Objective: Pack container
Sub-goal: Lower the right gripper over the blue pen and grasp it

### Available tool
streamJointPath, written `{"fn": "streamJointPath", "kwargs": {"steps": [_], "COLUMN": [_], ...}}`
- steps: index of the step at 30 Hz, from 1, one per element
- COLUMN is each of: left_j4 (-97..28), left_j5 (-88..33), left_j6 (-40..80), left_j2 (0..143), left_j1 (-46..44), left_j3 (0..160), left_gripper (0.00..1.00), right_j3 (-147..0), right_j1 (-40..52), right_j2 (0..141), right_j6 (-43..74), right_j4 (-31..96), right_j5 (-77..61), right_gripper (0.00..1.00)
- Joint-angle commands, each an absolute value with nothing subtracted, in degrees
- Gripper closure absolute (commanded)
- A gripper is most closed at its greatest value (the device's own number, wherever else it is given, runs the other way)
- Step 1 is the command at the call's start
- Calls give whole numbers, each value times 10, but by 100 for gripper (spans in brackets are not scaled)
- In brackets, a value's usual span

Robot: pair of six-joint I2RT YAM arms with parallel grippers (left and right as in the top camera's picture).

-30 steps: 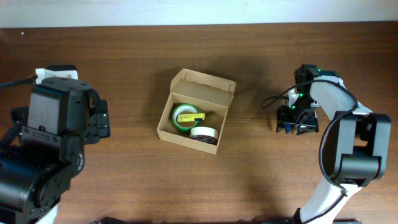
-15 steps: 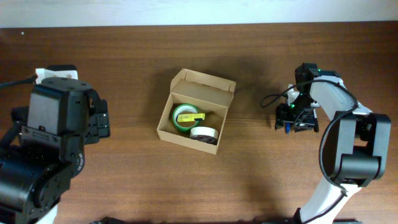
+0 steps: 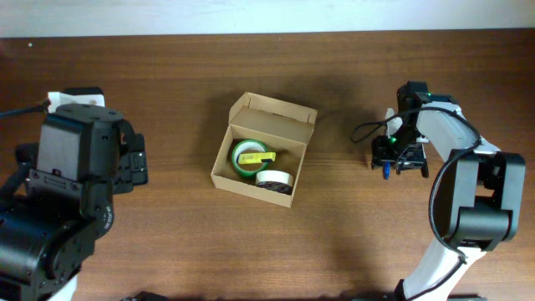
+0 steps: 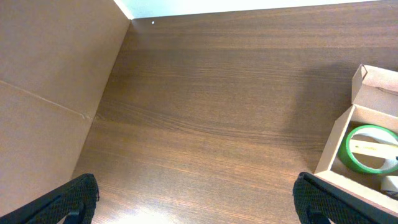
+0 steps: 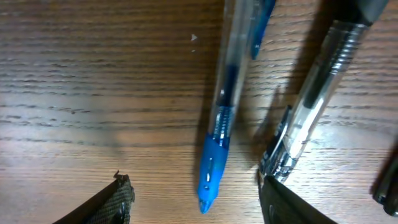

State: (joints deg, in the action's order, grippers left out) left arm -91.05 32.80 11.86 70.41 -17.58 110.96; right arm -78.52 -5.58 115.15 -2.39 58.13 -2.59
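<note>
The container [image 3: 219,170], a tan cardboard box with its flap lid up, sits mid-table. It holds a green tape roll [image 3: 250,159] with a yellow piece on it and a white tape roll [image 3: 272,178]. My right gripper [image 3: 393,154] is low over pens at the right. In the right wrist view it [image 5: 199,210] is open, its fingers on either side of the tip of a blue pen [image 5: 217,143] and not touching it. My left gripper [image 4: 199,205] stands wide open over bare wood, left of the container [image 4: 336,146].
A clear pen with a black grip [image 5: 314,112] lies just right of the blue one, close to my right finger. Another dark pen edge [image 5: 387,180] shows at the far right. A tall brown cardboard panel [image 4: 50,93] stands left of my left gripper.
My right gripper has shifted slightly toward the table's far edge over the pens and its jaws have narrowed a little. The left arm and the container have not moved.
</note>
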Motion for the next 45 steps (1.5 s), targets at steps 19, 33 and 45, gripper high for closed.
{"fn": "streamJointPath", "kwargs": {"steps": [19,33,45], "left_j4": [-909,-912,-913], "left_j5": [322,322,322], "left_j6": [126,126,126], "left_j2": [704,704,704], "left_j1": [-173,-173,-173], "left_j3": [1107,1107,1107], "left_gripper": [0,1,0], "right_j3": [-787,-787,-788], "right_j1": [-57,-57,-57], "right_j2": [1157,1208,1220], "right_j6": [-25,-26,-25], "right_j4": [585,584,590], "right_j5": [-9,-24,-26], "right_gripper": [70,73,96]}}
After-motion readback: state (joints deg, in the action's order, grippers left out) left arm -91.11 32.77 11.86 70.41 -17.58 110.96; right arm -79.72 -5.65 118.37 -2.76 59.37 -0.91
